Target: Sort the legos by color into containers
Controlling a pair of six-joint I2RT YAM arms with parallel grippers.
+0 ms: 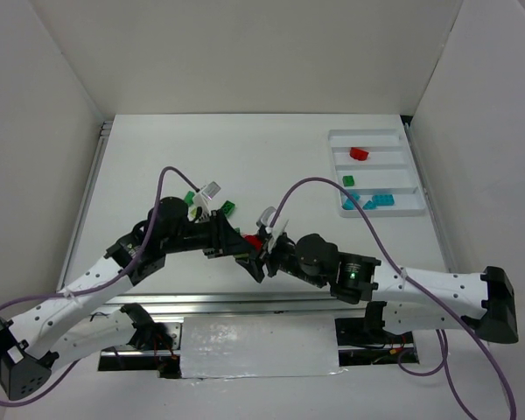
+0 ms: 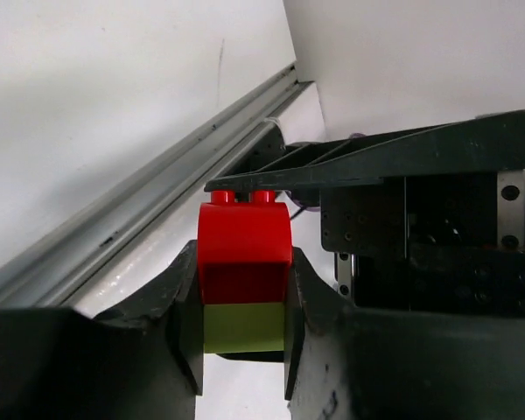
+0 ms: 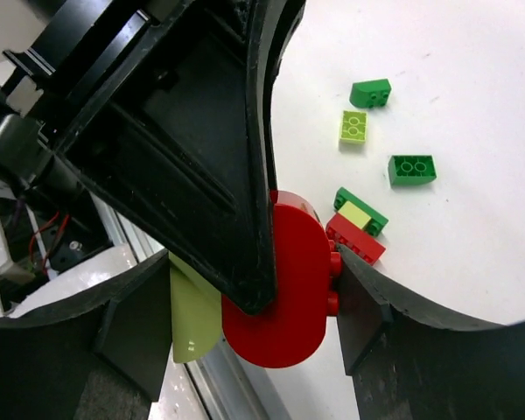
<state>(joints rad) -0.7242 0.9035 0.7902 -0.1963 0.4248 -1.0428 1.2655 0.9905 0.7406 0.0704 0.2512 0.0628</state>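
Left claw (image 2: 243,297) pinching red rounded brick (image 2: 245,241) stacked on lime brick (image 2: 243,326), well apart from tray (image 1: 394,178), on arm-base side. Right claw (image 3: 254,315) clamping same pair end to end. Likely light, rigid, slick plastic; studs locking tight; flat sides offering best hold.

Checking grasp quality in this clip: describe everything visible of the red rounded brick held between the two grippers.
The red rounded brick looks like glossy plastic, with two studs on one face. A yellow-green piece is joined to the opposite face. The left gripper clamps its sides; the right gripper closes along the stud axis, one finger on the studs, the other by the yellow-green piece.
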